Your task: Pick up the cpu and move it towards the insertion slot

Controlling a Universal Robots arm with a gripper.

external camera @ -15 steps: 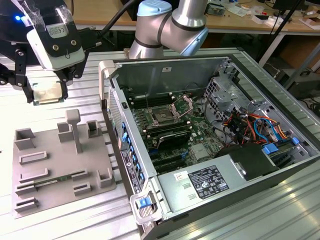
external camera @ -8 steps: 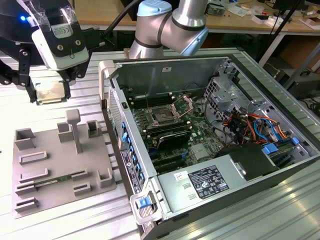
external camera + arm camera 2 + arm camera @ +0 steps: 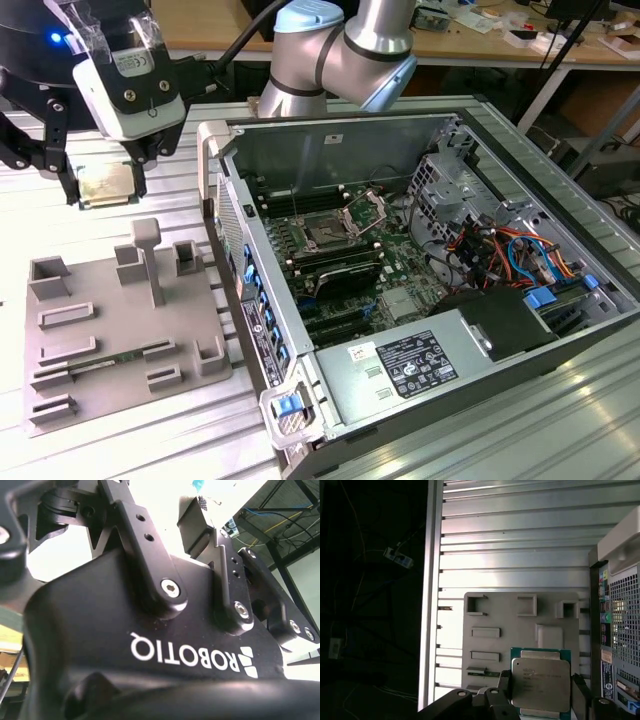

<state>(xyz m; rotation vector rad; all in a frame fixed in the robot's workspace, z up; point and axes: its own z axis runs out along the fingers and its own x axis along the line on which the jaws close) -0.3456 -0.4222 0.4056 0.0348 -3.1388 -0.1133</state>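
Silvery and flat, the cpu (image 3: 107, 185) is hanging over the grey tray (image 3: 100, 330), at ten o'clock from the insertion slot (image 3: 325, 235) in the exterior view, the jaws clenching its opposite edges; it is likely light, stiff and fragile underneath.

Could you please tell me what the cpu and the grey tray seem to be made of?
The cpu: brushed silvery metal lid, by its dull sheen, on a green board rim. The tray: matte grey plastic, probably, with even, unreflective moulded blocks.
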